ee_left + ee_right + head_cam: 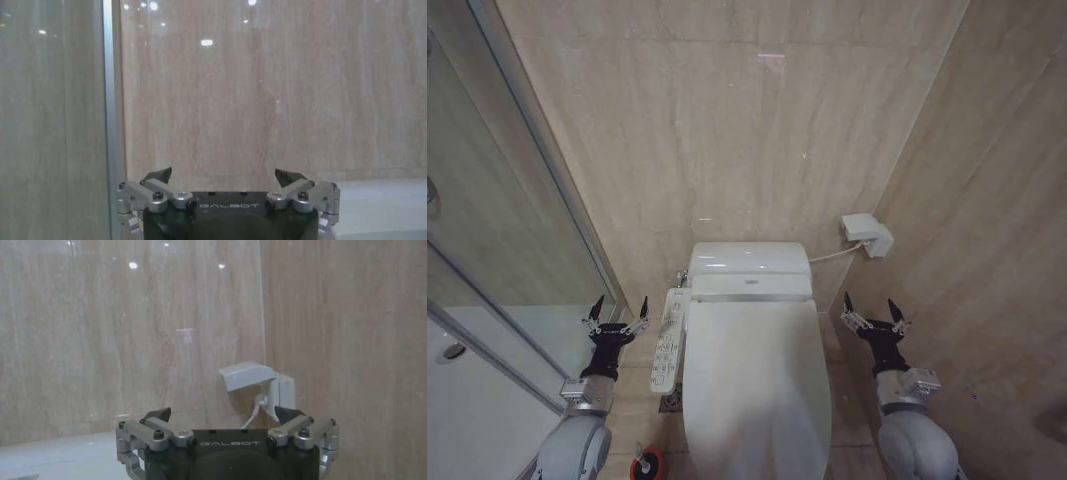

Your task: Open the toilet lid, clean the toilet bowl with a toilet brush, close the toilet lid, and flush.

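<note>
Both tools spread wide and empty beside the shut toilet, as I see it from the head view.

The large glossy white plastic oval toilet lid [757, 385] lies flat and closed at 6 o'clock, so the bowl beneath is hidden from me, and the lid's near end is cut off by the frame. My left tool [615, 312] hangs at 8 o'clock, released, between the glass shower partition [517, 250] and the white side control panel [668, 345]; there is little room on that side. My right tool [873, 310] hangs at 4 o'clock, released, close to the beige stone side wall [997, 250], below the white wall socket box [868, 234]. The thin white toilet brush in its round red cup [646, 465] sits on the floor at 7 o'clock, partly cropped.
</note>
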